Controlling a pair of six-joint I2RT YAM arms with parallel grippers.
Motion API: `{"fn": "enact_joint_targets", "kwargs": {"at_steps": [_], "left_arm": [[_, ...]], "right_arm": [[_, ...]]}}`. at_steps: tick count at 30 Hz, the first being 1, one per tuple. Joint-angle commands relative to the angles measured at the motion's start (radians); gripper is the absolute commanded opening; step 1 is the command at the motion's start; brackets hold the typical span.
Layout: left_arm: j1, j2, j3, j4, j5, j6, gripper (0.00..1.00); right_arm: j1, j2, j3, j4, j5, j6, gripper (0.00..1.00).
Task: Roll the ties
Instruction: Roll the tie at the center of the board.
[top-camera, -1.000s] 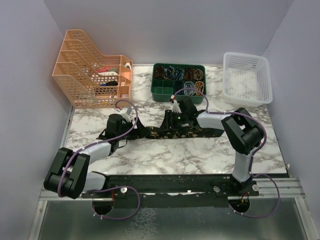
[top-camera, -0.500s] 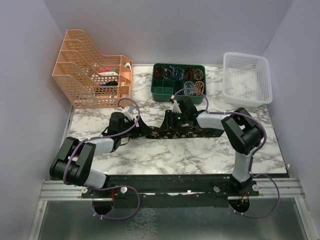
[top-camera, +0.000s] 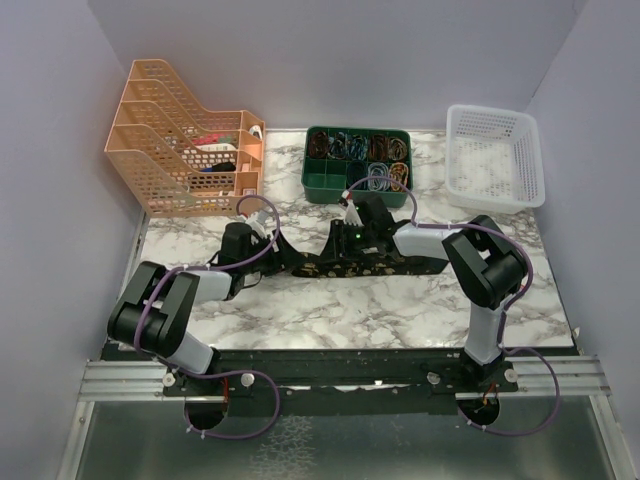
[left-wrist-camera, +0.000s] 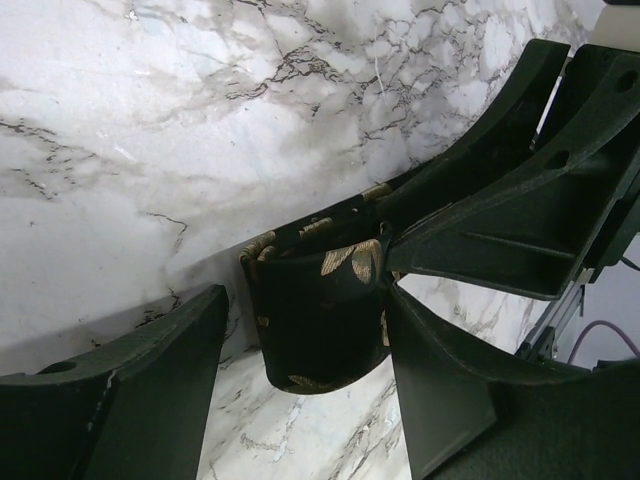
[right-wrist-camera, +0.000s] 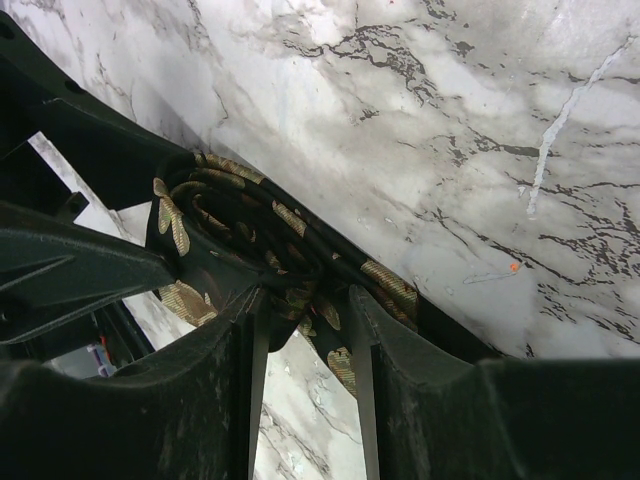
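Top external: black, gold-flecked tie (top-camera: 330, 268) lies stretched across the marble surface (top-camera: 400, 310), mid-table, between both arms. Coiled end pinched tight in right gripper (right-wrist-camera: 303, 305). Same end sits between the spread jaws of left gripper (left-wrist-camera: 310, 340), not clamped.

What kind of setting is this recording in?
Likely a robot test booth: plain walls enclose a marble-patterned table, with staged props on it: a tie, an orange file rack and a white basket.
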Motion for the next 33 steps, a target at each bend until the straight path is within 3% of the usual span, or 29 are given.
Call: {"fn": "enact_joint_targets", "kwargs": {"at_steps": [1, 9, 16, 33], "left_arm": [[0.006, 0.027, 0.005, 0.002, 0.011, -0.031, 0.64], [0.014, -0.020, -0.018, 0.002, 0.009, -0.043, 0.67], [0.023, -0.004, -0.021, 0.002, 0.028, -0.043, 0.53], [0.022, 0.048, -0.005, 0.041, 0.128, -0.042, 0.53]], "right_arm": [[0.001, 0.025, 0.006, -0.026, 0.037, -0.008, 0.42], [0.001, 0.025, 0.006, -0.025, 0.037, -0.009, 0.42], [0.001, 0.030, 0.012, -0.026, 0.032, -0.008, 0.42], [0.001, 0.033, 0.008, -0.028, 0.035, -0.008, 0.42]]}}
